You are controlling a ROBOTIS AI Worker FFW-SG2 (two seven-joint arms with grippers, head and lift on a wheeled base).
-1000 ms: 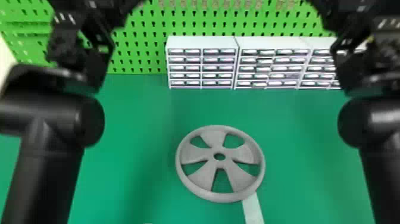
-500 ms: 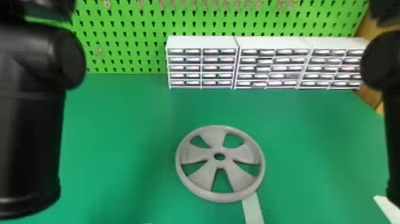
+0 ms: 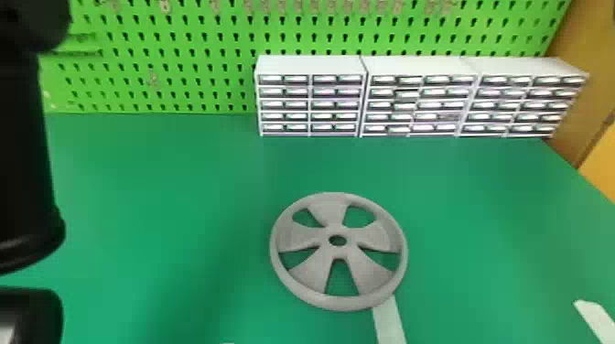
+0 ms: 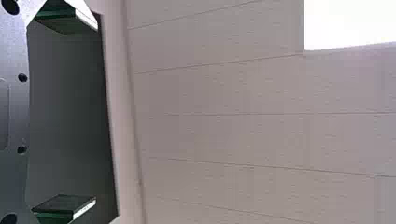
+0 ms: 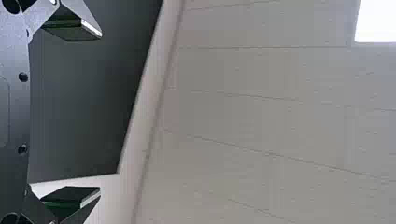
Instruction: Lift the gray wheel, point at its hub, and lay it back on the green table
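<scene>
In the head view, the gray wheel [image 3: 304, 274] lies flat on the green table [image 3: 151, 183], a little right of the middle and toward the near side; a pale strip [image 3: 389, 322] runs from its near right rim toward the near edge; three white drawer cabinets [image 3: 421, 66] stand side by side at the far side, in front of a green pegboard [image 3: 201, 73]; the black left arm [image 3: 23, 160] is at the left edge, well apart from the wheel; in the left wrist view, the left gripper [image 4: 96, 113] is open, its two fingers wide apart, before a paneled surface [image 4: 243, 135], probably a ceiling; in the right wrist view, the right gripper [image 5: 101, 113] is likewise spread wide.
</scene>
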